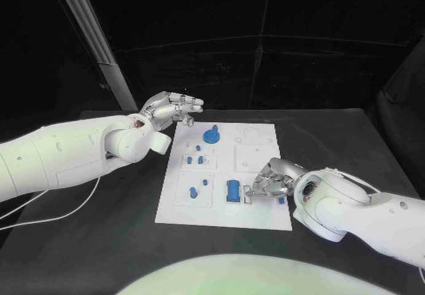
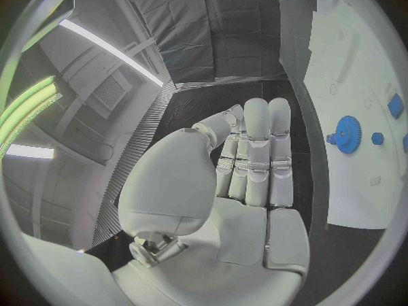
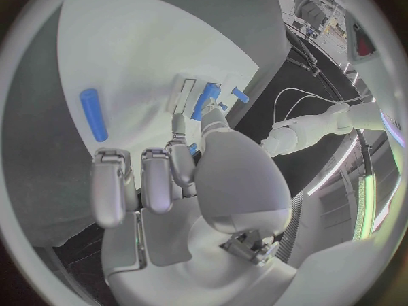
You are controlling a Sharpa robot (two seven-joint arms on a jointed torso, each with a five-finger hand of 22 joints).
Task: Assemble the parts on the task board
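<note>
Centrally in the frame, the white task board (image 1: 222,215) lies on the black surface (image 1: 354,135), blue parts (image 1: 232,191) spread across it. Left hand (image 1: 170,109), fingers curled and grasping nothing, hovers at the board's upper left corner. Right hand (image 1: 270,180) hovers over the board's lower right; it grasps nothing.

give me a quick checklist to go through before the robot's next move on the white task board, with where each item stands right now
1. Right hand over the white task board, by the long blue bar-shaped part: ok.
2. Right hand actually holding a part: no; its fingers are empty.
3. Left hand off the board's far left corner, fingers curled, holding nothing: ok.
4. Round blue gear-shaped part at the board's far end, away from both hands: ok.
5. Board lying flat on the black table: ok.
</note>
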